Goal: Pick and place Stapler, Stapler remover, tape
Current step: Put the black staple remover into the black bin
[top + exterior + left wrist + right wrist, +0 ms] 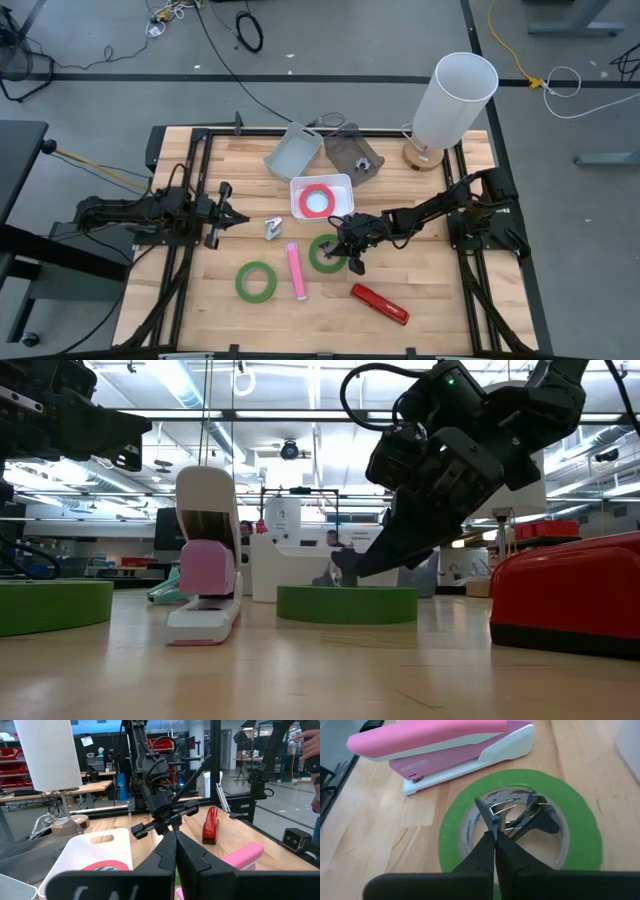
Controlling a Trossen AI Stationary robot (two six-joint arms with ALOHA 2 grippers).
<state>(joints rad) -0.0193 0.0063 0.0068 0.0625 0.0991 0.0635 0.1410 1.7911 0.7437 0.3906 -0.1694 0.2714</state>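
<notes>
**Right gripper pinched shut inside a green tape roll, gripping a staple remover**

My right gripper (494, 851) has its fingers pressed together, tips down inside the open centre of a green tape roll (327, 253) near the middle of the worktop. A dark-handled staple remover (522, 815) lies inside that same ring, between my fingertips; the jaws look closed on its handle rather than on the roll's wall.

My left gripper (217, 215) waits towards the left edge, closed and empty.

Just beside the roll lies the pink stapler (294, 271), then a second green tape roll (256, 281) towards the front left, and a red stapler (379, 304) near the front edge. A small metal clip-like item (272, 229) sits left of centre; I can't identify it.

The risks, as I judge them: lifting now would bring up the staple remover, and dragging the closed tips sideways would shove the ring into the pink stapler.

Containers: the white bin (340, 184) behind the roll holds the red tape roll (318, 200). The grey bin (288, 152) at the back looks empty; a dark grey bin (343, 148) beside it holds a small object I can't make out.
</notes>
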